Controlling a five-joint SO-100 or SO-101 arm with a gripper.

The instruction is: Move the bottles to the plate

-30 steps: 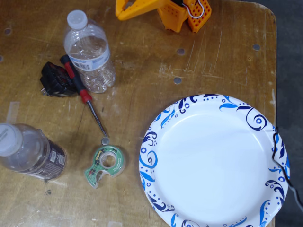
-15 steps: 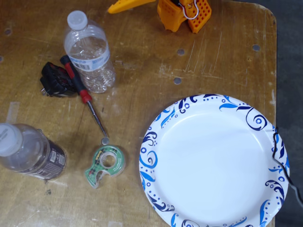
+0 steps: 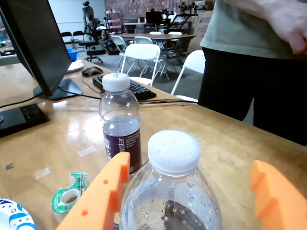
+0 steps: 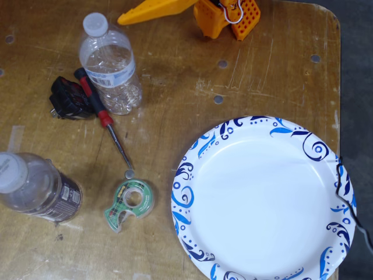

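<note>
Between the gripper's (image 3: 192,196) wide-spread orange fingers (image 3: 103,191), in the wrist view, stands the white-blue bottle (image 3: 170,191), its white cap level with them; the fingers flank it without touching, so nothing is held. To the left of the gripper there, a green tape roll (image 3: 69,194) lies on the table (image 3: 230,143), and behind the left finger stands the dark-label bottle (image 3: 120,127). In the fixed view the plate (image 4: 262,198) lies empty, well apart from the gripper, lower right; a red screwdriver (image 4: 104,119) lies beside the white-blue bottle (image 4: 111,67).
</note>
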